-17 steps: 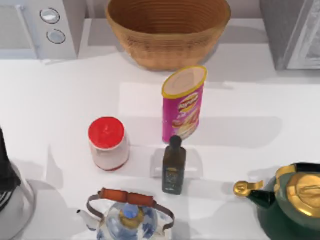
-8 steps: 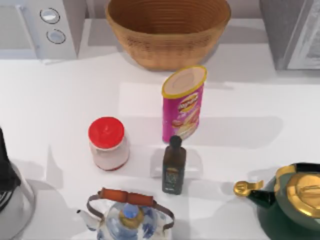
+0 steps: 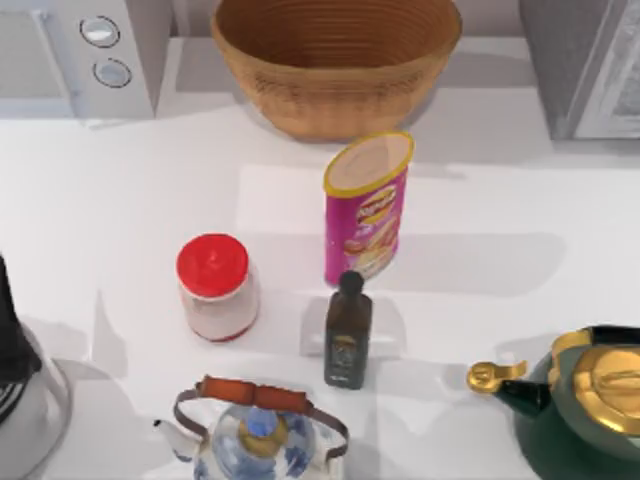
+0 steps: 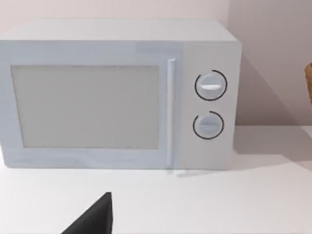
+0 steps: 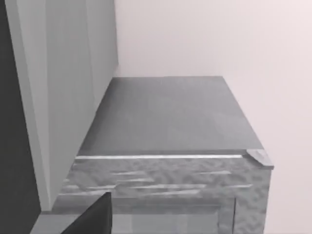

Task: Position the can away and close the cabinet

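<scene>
A white surface [image 3: 120, 200] carries a microwave [image 3: 75, 55] at its far left corner, a wicker basket [image 3: 335, 60] at the far edge and a grey cabinet [image 3: 590, 65] at the far right corner. The pink can [image 3: 367, 205] stands upright near the middle, just behind a dark bottle [image 3: 348, 330]. Nothing is grasped, so the task looks barely begun; next, one hand must reach the can. Both hands are away from the can, but I cannot tell either hand's state.
</scene>
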Tool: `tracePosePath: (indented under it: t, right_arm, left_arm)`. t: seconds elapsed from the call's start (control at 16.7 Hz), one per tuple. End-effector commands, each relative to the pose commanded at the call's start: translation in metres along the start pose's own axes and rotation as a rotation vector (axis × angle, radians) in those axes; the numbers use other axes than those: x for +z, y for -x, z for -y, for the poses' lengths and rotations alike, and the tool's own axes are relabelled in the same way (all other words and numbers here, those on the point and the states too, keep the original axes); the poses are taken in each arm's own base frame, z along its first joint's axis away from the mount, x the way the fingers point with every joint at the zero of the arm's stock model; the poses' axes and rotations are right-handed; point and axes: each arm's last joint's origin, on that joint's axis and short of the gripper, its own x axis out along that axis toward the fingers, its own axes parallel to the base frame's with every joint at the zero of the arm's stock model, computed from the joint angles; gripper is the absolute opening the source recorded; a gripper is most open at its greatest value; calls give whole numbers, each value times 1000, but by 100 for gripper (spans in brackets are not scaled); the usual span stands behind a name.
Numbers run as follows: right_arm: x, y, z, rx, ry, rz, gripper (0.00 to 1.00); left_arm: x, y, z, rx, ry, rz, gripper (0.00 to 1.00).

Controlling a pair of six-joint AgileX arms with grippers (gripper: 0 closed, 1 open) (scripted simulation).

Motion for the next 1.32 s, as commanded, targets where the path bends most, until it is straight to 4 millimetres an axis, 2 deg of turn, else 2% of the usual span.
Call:
tracePosePath:
  t: [0.12,0.24,0.42,0.6,0.78,0.96,1.14,1.32]
  right_arm:
    - [3,-21,-19,18,-15,7,100]
    - [5,-45,-47,50,-34,14,100]
    - [4,-76,-105,104,-66,13,100]
    - [0,-92,-167,127,-84,-3,100]
    - [-5,-91,-219,107,-73,-17,100]
    - [-7,-78,-254,57,-39,-17,100]
    - [-8,-63,-276,16,-4,-10,100]
    - [-9,-56,-284,-8,17,-7,100]
  left_arm:
    - [0,0,0,0,0,0,100]
    - [0,0,0,0,0,0,100]
    - [0,0,0,0,0,0,100]
    - [0,0,0,0,0,0,100]
    - [0,0,0,0,0,0,100]
    - [0,0,0,0,0,0,100]
    - [0,0,0,0,0,0,100]
    - [0,0,0,0,0,0,100]
